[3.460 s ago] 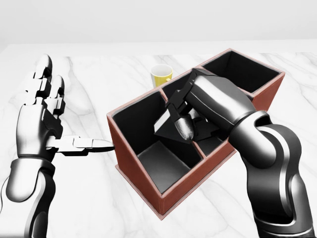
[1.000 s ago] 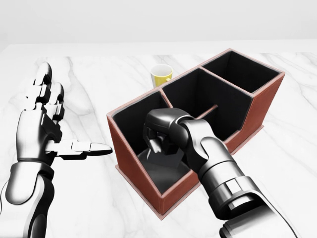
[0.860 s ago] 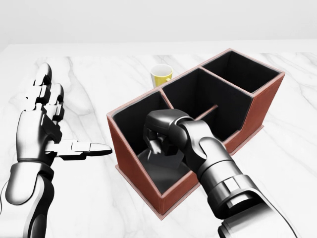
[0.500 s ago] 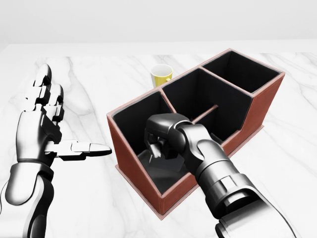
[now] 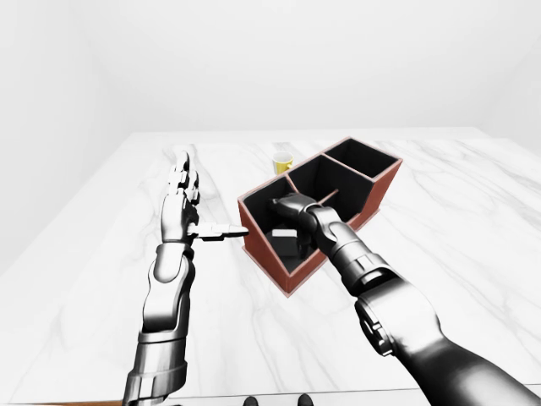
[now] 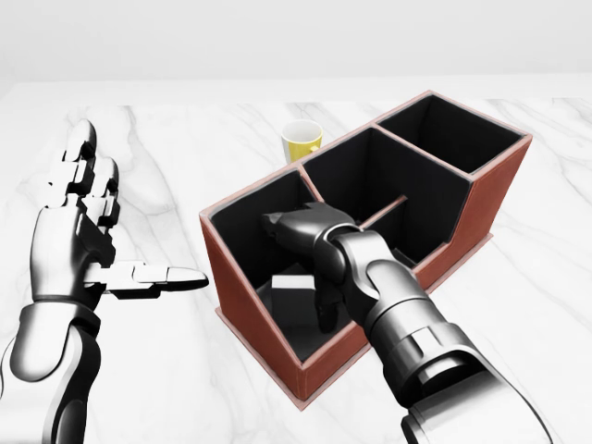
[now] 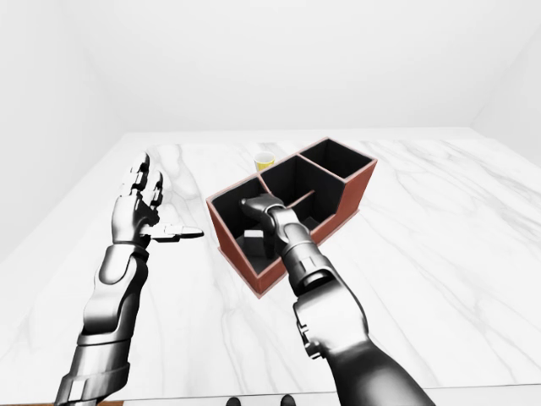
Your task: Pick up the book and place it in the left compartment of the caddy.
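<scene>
The red-brown caddy with black compartments stands on the white marble table. The dark book, with its white page edge showing, lies on the floor of the caddy's left compartment. My right hand reaches down into that compartment just above the book, with its fingers spread open and nothing in them. My left hand is open and empty to the left of the caddy, its thumb pointing at the caddy's left wall without touching it.
A yellow cup stands on the table just above the caddy in the head view. The marble table stretches to the left and below the caddy. The caddy's other compartments hold nothing visible.
My right hand lowered the book into the left compartment and has now opened its fingers; the book has dropped flat on the compartment floor. The left hand has barely moved.
</scene>
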Robot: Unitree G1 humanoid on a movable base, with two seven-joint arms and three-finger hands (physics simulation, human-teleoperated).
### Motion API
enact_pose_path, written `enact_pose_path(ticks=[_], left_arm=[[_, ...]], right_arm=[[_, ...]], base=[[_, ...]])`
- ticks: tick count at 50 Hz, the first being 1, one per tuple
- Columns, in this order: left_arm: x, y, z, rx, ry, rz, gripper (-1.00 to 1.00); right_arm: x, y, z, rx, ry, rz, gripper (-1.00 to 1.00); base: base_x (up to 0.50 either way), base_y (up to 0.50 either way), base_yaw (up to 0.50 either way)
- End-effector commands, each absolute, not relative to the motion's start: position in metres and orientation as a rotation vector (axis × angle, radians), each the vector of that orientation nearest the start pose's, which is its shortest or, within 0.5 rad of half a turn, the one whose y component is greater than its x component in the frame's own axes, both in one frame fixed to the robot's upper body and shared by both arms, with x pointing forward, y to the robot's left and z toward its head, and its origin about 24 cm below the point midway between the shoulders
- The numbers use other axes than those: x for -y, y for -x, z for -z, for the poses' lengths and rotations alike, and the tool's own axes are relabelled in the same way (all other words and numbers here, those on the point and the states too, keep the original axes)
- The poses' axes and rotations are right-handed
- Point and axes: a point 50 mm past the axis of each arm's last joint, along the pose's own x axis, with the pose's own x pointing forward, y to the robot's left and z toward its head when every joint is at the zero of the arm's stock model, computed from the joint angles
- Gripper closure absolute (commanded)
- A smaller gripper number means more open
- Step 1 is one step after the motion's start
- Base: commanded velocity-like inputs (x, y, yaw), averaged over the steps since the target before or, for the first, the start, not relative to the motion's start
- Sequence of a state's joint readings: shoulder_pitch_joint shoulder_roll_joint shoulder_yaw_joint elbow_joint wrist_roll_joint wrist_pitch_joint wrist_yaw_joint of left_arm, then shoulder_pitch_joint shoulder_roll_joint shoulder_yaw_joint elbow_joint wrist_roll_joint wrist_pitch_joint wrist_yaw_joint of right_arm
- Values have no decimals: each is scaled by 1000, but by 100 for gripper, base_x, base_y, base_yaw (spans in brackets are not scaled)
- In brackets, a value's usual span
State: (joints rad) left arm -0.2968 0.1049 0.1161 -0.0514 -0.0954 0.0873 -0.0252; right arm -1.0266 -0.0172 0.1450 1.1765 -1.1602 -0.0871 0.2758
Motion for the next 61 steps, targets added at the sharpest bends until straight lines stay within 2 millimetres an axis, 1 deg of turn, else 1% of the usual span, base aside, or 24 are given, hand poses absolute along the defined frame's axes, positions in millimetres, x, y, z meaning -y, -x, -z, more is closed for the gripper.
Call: enact_pose_path(ticks=[1, 10, 16, 20, 22, 23, 24, 25, 26, 28, 29, 30, 33, 37, 40, 42, 46, 48, 49, 50, 53, 55, 59, 61], left_arm=[[-173, -303, -128, 259, 5, -4, -100], [-173, -302, -128, 261, 5, -4, -100], [-173, -301, -128, 261, 5, -4, -100], [-174, -301, -130, 269, 5, -7, -100], [-174, -301, -130, 271, 6, -7, -100], [-173, -300, -131, 273, 7, -8, -100], [-173, -300, -131, 273, 7, -8, -100], [-173, -300, -132, 277, 7, -7, -100], [-173, -299, -132, 282, 7, -7, -100], [-173, -299, -134, 287, 6, -6, -100], [-173, -299, -136, 295, 6, -7, -100], [-173, -299, -136, 298, 5, -6, -100], [-172, -299, -140, 312, 2, -4, -100], [-171, -299, -145, 331, -1, -1, -100], [-170, -298, -149, 348, -3, 2, -100], [-170, -297, -150, 356, -4, 3, -100], [-170, -295, -155, 376, -4, 3, -100], [-170, -293, -157, 390, -5, 1, -100], [-171, -292, -158, 393, -5, 0, -100], [-171, -292, -158, 393, -5, 0, -100], [-171, -291, -158, 395, -8, -2, -100], [-170, -291, -160, 404, -8, -2, -100], [-169, -290, -162, 413, -7, 0, -100], [-170, -290, -162, 415, -8, 0, -100]], right_arm=[[57, -391, -86, -103, 1453, -632, -100], [56, -391, -88, -97, 1451, -632, -100], [53, -393, -93, -83, 1443, -631, -100], [49, -395, -122, -8, 1360, -619, -100], [47, -392, -135, 33, 1315, -634, -100], [44, -389, -148, 78, 1282, -644, -100], [43, -385, -155, 104, 1264, -656, -100], [41, -378, -168, 159, 1231, -674, -100], [38, -376, -177, 190, 1223, -677, -100], [37, -370, -185, 232, 1206, -689, -100], [36, -360, -195, 284, 1180, -706, -100], [36, -356, -201, 319, 1172, -699, -100], [41, -339, -220, 431, 1148, -634, -100], [51, -321, -238, 497, 1085, -542, -100], [60, -314, -250, 529, 1039, -494, -100], [65, -311, -251, 532, 1017, -483, -100], [77, -302, -243, 539, 944, -490, -100], [86, -298, -234, 535, 840, -519, -100], [91, -298, -232, 549, 787, -470, -100], [91, -298, -232, 556, 787, -469, -100], [101, -296, -219, 565, 636, -418, -100], [105, -295, -210, 566, 611, -384, -100], [112, -287, -196, 607, 479, -328, -100], [114, -284, -195, 635, 448, -303, -100]], base=[[0, 0, 0], [0, 0, 0], [0, 0, 0], [0, 0, 0], [0, 0, 0], [0, 0, 0], [0, 0, 0], [0, 0, 0], [0, 0, 0], [0, 0, 0], [0, 0, 0], [0, 0, 0], [0, 0, 0], [0, 0, 0], [0, 0, 0], [0, 0, 0], [0, 0, 0], [0, 0, 0], [0, 0, 0], [0, 0, 0], [0, 0, 0], [0, 0, 0], [0, 0, 0], [0, 0, 0]])
